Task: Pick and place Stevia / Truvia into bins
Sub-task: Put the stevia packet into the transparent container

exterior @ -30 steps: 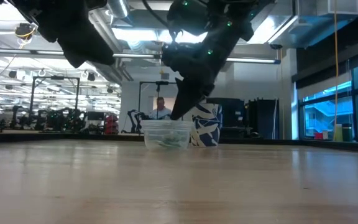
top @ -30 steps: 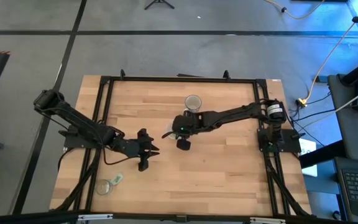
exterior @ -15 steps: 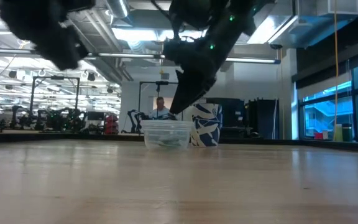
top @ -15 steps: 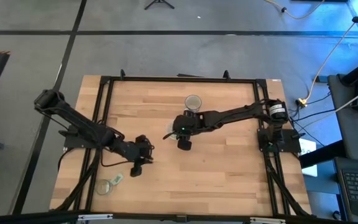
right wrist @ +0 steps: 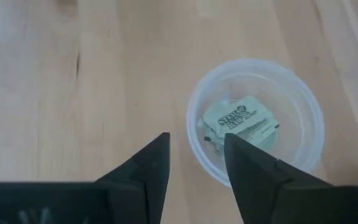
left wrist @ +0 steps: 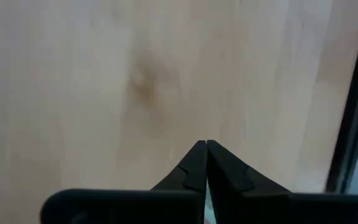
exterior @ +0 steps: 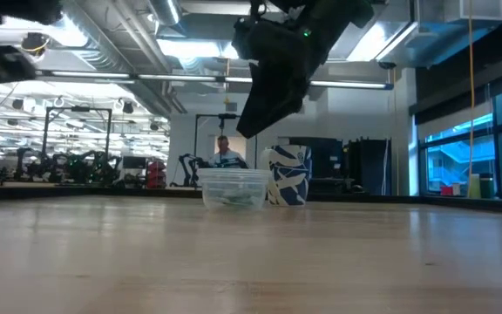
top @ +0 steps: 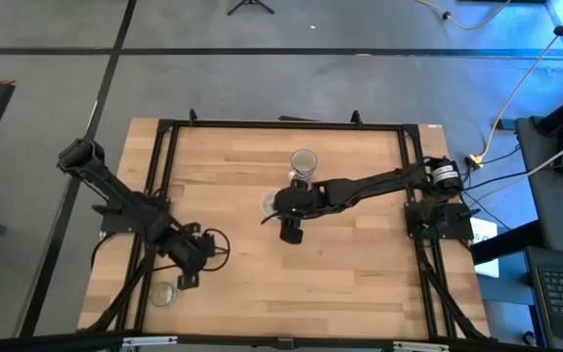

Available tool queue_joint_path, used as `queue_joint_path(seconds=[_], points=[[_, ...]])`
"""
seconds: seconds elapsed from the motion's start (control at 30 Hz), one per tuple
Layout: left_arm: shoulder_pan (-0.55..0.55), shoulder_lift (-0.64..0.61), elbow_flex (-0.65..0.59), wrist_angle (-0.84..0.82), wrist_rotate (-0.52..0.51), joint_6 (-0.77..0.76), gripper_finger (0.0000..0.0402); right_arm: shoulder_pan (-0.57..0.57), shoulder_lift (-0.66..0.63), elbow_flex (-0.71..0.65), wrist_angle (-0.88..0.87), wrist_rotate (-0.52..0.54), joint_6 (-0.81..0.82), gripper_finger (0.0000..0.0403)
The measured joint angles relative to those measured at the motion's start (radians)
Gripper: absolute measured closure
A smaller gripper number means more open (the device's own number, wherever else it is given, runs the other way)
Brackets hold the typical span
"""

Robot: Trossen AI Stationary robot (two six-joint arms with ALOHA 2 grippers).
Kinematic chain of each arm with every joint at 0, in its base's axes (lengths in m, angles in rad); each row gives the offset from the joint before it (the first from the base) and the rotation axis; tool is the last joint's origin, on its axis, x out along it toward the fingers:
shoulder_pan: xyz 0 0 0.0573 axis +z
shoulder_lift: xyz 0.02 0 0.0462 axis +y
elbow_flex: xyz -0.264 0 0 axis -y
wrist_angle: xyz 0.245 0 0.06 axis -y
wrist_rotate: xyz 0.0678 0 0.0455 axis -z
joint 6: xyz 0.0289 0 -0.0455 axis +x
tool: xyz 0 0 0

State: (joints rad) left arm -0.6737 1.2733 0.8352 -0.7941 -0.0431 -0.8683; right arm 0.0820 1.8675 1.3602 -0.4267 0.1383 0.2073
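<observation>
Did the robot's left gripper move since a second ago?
Yes. In the high view the left gripper moved away from the table's middle, toward the small flat clear round piece near the corner.

Pale green Stevia sachets [right wrist: 240, 122] lie flat inside the clear round bin [right wrist: 303, 99].

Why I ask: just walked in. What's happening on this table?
The right end effector hangs open just beside and above the clear cup, which holds a few Stevia sachets. The left end effector, shut, is near the table's left edge, beside a small clear round piece.
</observation>
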Motion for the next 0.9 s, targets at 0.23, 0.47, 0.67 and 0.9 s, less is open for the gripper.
queue_joint_path(seconds=[0.23, 0.47, 0.67, 0.9], points=[[-0.096, 0.076, 0.000, 0.012, 0.019, -0.095, 0.0399, 0.007, 0.000, 0.000, 0.025, 0.000, -0.002, 0.0248], [-0.132, 0.177, 0.000, 0.007, 0.094, -0.174, 0.0399, 0.008, 0.000, 0.000, 0.025, 0.000, -0.001, 0.0248], [-0.129, 0.278, 0.000, 0.006, 0.163, -0.177, 0.0399, 0.007, 0.001, 0.000, 0.025, 0.000, -0.002, 0.0248], [-0.124, 0.357, 0.001, 0.021, 0.199, -0.184, 0.0400, 0.015, 0.001, 0.000, 0.025, 0.001, -0.002, 0.0248]])
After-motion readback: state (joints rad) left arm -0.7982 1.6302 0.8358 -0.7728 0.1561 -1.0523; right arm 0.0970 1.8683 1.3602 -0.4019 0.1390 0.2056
